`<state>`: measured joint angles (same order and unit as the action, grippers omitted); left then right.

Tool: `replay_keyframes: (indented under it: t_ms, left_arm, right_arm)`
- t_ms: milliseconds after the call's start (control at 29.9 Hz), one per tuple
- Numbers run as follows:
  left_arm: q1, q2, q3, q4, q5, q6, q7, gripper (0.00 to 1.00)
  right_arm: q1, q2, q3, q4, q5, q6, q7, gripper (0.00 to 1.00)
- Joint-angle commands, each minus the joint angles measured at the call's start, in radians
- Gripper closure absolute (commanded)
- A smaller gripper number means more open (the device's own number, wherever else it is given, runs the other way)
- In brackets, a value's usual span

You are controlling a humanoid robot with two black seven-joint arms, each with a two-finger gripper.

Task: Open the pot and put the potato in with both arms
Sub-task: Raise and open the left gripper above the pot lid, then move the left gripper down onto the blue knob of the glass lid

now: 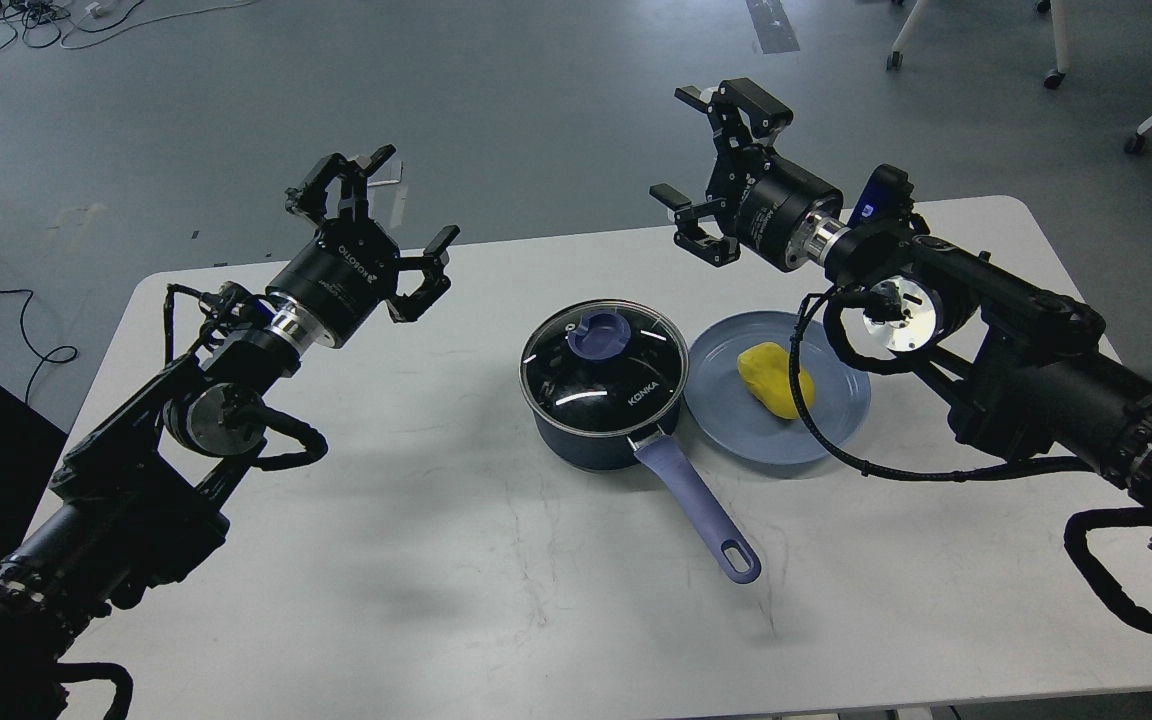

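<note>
The dark navy pot (588, 440) stands mid-table with its lavender handle (701, 510) pointing toward the front right. The glass KONKA lid (636, 385) with a blue knob (599, 335) sits on it. The yellow potato (774, 379) lies on a flat blue plate (726, 400) just right of the pot. My left gripper (376, 225) is open and empty, raised well left of the pot. My right gripper (706, 165) is open and empty, raised above the table's far edge behind the plate.
The white table (436, 560) ends near the far edge behind both grippers. A black cable (816, 430) from my right arm hangs across the plate in front of the potato. Chair legs and castors (1056, 75) stand on the grey floor far right.
</note>
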<state>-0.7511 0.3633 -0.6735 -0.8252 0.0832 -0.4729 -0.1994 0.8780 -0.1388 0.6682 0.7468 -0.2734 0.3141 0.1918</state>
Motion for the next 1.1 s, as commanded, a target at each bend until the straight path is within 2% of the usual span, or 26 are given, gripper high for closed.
replay_keyframes:
  t_ms: [0,267,367,467,501,601,668,768,801,835,868,1069]
  left_arm:
    - [-0.031,0.040,0.011,-0.002,0.001,0.000,0.005,0.01]
    - [-0.045,0.051,0.017,-0.012,0.033,0.014,-0.008,0.01]
    - [-0.054,0.042,0.014,-0.018,0.166,0.075,-0.018,0.01]
    - [-0.092,0.046,0.017,-0.078,0.501,0.192,-0.079,0.02]
    - [-0.102,0.040,0.015,-0.090,0.638,0.209,-0.115,0.01]
    - [-0.105,-0.016,0.017,-0.120,0.789,0.259,-0.176,0.01]
    - [-0.108,-0.043,0.037,-0.124,0.847,0.315,-0.186,0.01]
    - [-0.137,-0.041,0.133,-0.152,1.038,0.345,-0.210,0.02]
    - [-0.145,-0.040,0.170,-0.169,1.155,0.396,-0.233,0.02]
    - [-0.145,-0.040,0.182,-0.179,1.215,0.430,-0.242,0.02]
    - [-0.146,-0.041,0.210,-0.210,1.316,0.500,-0.247,0.02]
    - [-0.158,-0.050,0.397,-0.230,1.625,0.781,-0.252,0.02]
  right_arm:
    - [-0.019,-0.002,0.023,-0.001,0.002,0.011,-0.009,0.00]
    - [-0.062,-0.004,0.040,0.002,0.003,0.016,-0.026,0.00]
    - [-0.062,-0.004,0.063,0.002,0.003,0.016,-0.025,0.00]
    - [-0.065,-0.021,0.085,0.000,0.003,0.011,-0.025,0.00]
    - [-0.068,-0.027,0.090,0.000,0.002,0.010,-0.023,0.00]
    - [-0.076,-0.030,0.094,0.000,0.003,0.000,-0.023,0.00]
    - [-0.076,-0.030,0.096,0.000,0.003,-0.004,-0.023,0.00]
    - [-0.076,-0.033,0.114,0.000,0.003,-0.018,-0.023,0.00]
    - [-0.076,-0.042,0.120,0.000,0.003,-0.023,-0.025,0.00]
    - [-0.076,-0.050,0.125,0.000,0.003,-0.024,-0.025,0.00]
    - [-0.076,-0.060,0.132,0.002,0.005,-0.024,-0.025,0.00]
    - [-0.077,-0.103,0.168,0.002,0.008,-0.027,-0.025,0.00]
